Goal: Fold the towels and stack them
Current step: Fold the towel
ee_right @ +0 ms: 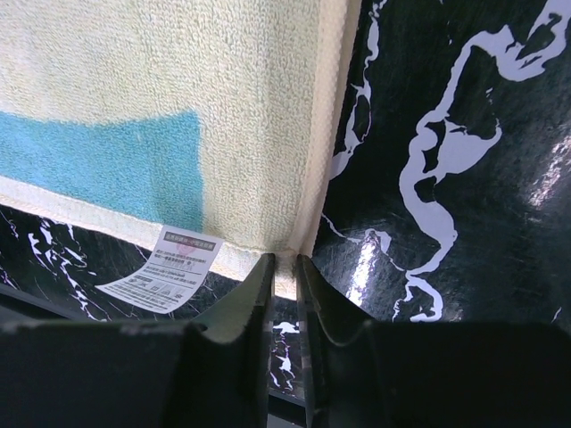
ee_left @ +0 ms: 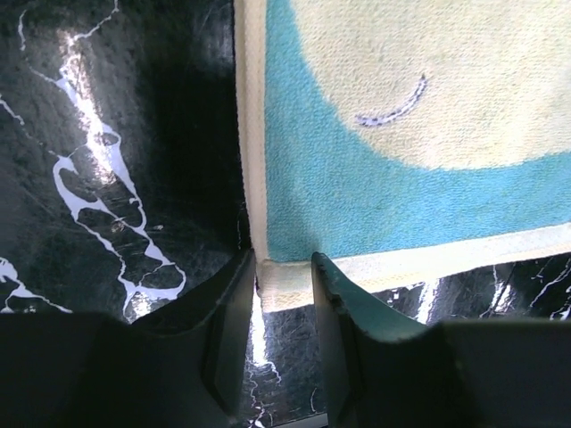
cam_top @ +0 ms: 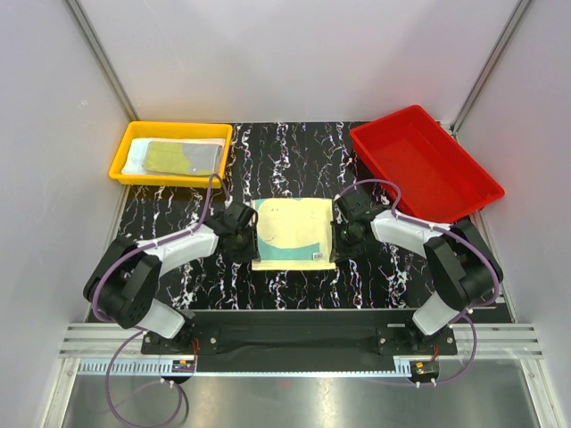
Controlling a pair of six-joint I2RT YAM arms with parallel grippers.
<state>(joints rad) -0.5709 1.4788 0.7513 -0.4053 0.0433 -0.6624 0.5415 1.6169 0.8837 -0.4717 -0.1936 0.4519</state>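
**Holdings on my table, left to right**

- Yellow tray (cam_top: 122, 166), far left corner. It holds a folded olive towel (cam_top: 183, 158) lying on a pale towel (cam_top: 141, 153).
- My left gripper (ee_left: 284, 283), low at the near left corner of the spread towel. Its fingers are part open around the cream hem there, not yet closed on it.
- Yellow-and-teal towel (cam_top: 294, 234), spread flat in the middle of the black marbled table (cam_top: 285, 152), between my two arms. A teal band runs along its left and near sides.
- Care label (ee_right: 165, 267), white, at the near hem beside the right corner.
- My right gripper (ee_right: 285, 267), fingers nearly together, clamped on the near right corner hem.
- Red tray (cam_top: 428, 165), far right, set at an angle.
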